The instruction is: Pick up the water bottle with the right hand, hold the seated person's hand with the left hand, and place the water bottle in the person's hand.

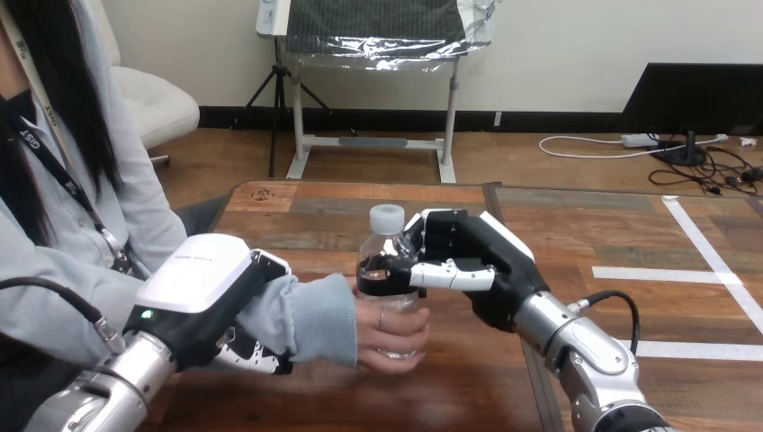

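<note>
Bright even light, soft shadows on the table (468, 382)

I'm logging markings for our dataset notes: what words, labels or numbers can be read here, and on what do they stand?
On the left hand: a faint grey mark on its white shell, too small to read.
On the water bottle: no label or print to be seen.
On the right hand and the table: no writing.

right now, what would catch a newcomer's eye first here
The clear water bottle upright at the middle of the table, held by two hands: the robot's right hand curls round its top half, the person's hand round its base. At the left, the left hand clasps the person's sleeved forearm.
</note>
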You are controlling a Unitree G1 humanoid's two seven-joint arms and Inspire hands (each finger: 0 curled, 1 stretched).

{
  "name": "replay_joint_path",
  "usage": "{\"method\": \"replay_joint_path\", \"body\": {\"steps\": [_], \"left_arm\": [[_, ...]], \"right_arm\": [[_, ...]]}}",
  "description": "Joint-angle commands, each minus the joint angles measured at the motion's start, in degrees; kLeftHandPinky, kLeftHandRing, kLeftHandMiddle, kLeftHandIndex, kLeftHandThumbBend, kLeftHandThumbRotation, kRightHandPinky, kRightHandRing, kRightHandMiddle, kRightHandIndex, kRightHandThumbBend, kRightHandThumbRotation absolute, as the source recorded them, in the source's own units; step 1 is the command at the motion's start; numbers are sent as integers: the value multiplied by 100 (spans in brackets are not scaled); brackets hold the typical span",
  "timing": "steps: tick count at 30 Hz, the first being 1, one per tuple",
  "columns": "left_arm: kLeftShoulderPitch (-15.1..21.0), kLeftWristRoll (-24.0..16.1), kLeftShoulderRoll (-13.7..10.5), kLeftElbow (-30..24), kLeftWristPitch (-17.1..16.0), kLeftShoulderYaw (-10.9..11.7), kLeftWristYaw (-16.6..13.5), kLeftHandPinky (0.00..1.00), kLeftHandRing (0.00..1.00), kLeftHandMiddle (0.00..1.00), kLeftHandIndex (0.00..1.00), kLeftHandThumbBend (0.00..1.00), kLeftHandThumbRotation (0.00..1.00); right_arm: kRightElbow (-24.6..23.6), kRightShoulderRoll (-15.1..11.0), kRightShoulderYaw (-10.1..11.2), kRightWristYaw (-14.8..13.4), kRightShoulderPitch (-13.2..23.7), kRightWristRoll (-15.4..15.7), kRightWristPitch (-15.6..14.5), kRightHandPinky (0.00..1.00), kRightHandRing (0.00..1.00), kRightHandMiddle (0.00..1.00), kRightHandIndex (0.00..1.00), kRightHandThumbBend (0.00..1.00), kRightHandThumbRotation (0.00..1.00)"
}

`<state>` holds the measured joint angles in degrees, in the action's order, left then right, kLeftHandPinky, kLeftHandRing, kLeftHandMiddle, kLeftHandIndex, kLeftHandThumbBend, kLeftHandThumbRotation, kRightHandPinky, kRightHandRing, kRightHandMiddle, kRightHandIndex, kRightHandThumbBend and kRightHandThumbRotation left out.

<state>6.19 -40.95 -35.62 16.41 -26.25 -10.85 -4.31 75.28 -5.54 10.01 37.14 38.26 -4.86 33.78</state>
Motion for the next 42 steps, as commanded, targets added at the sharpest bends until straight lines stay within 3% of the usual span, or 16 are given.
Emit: {"method": "replay_joint_path", "body": {"steps": [1,9,12,21,25,28,30,33,42], "left_arm": [[510,56,146,111,-79,-82,-109,30,33,39,42,86,0],[535,61,136,178,-103,-73,-107,33,37,42,45,88,2],[539,53,131,186,-99,-71,-106,36,40,45,49,90,4],[526,8,81,203,-102,-68,-127,45,49,55,59,92,13],[506,11,57,126,11,-62,9,51,57,63,67,95,20],[506,0,52,170,-48,-58,-72,57,63,68,72,98,23],[482,-60,38,107,34,-59,-52,58,64,69,73,98,24],[464,-171,20,68,79,-68,-121,67,70,74,79,99,28],[426,-297,23,50,123,-62,-147,79,82,85,88,100,38]], "right_arm": [[-324,55,43,158,274,-105,200,19,24,35,36,74,0],[-314,62,149,260,327,-266,-118,27,33,41,45,80,0],[-319,37,81,135,319,-182,-38,36,41,48,52,84,3],[-309,2,-12,-75,353,-46,-100,47,52,57,64,89,9],[-297,-7,-34,-99,368,-6,-119,56,60,65,74,95,21],[-293,-50,-159,-298,373,159,-116,65,68,72,81,98,31],[-294,-92,-263,-388,370,300,-53,66,70,73,83,99,33],[-294,-125,-350,-544,379,444,-59,76,78,80,89,100,42],[-279,-175,-420,-688,363,616,47,89,90,89,97,100,60]]}}
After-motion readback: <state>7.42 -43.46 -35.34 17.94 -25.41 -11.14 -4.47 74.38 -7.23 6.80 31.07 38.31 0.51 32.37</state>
